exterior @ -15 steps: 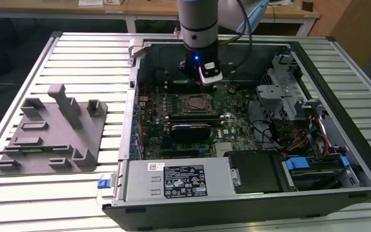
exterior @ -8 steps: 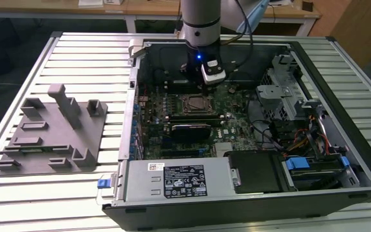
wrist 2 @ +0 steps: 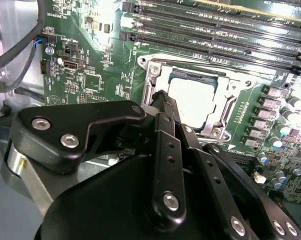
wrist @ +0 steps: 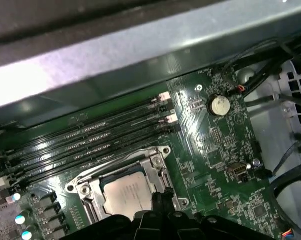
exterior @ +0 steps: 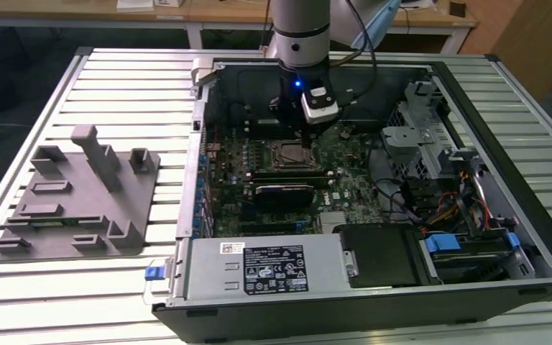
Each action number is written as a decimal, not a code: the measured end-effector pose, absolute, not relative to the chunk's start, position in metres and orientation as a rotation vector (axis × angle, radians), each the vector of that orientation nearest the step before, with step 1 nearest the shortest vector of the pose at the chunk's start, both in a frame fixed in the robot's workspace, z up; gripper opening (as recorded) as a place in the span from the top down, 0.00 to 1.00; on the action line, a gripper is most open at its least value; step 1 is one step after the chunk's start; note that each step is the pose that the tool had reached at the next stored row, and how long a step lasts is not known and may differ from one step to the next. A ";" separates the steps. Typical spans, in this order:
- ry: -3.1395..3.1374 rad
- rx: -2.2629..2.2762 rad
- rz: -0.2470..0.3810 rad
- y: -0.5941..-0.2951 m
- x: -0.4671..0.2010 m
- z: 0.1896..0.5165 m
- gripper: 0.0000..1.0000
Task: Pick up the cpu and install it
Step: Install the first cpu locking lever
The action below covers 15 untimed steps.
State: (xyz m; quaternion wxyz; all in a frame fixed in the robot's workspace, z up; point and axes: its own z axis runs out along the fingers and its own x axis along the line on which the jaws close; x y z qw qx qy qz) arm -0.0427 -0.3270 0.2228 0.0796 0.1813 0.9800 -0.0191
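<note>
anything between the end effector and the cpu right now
Nothing visible. The cpu already lies in the socket, its top uncovered, and the end effector hangs right at its edge in both wrist views.

Exterior high overview; both wrist views close above socket (wrist: pixel 128 192).

— Is there any writing to make out?

— Very little. In the exterior view, a black label (exterior: pixel 276 272) with white print and small symbols sits on the grey power supply box (exterior: pixel 209 273). A small white barcode sticker (exterior: pixel 231 249) sits just beside the label, on the same box. The lines on both are too fine to read.

— And the board?

— In both wrist views the green motherboard (wrist 2: pixel 90 80) (wrist: pixel 210 145) carries tiny white lettering beside its parts, none of it legible. In the first wrist view the cpu (wrist: pixel 128 195) has what may be faint grey lines of print on its metal top, but I cannot make out a single character.
</note>
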 end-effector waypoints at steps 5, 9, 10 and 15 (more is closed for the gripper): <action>2.980 0.549 -0.068 -0.327 -0.042 0.222 0.89; 3.030 0.557 -0.055 -0.328 -0.042 0.222 0.89; 3.041 0.558 -0.047 -0.328 -0.042 0.222 0.89; 3.061 0.562 -0.019 -0.328 -0.042 0.222 0.89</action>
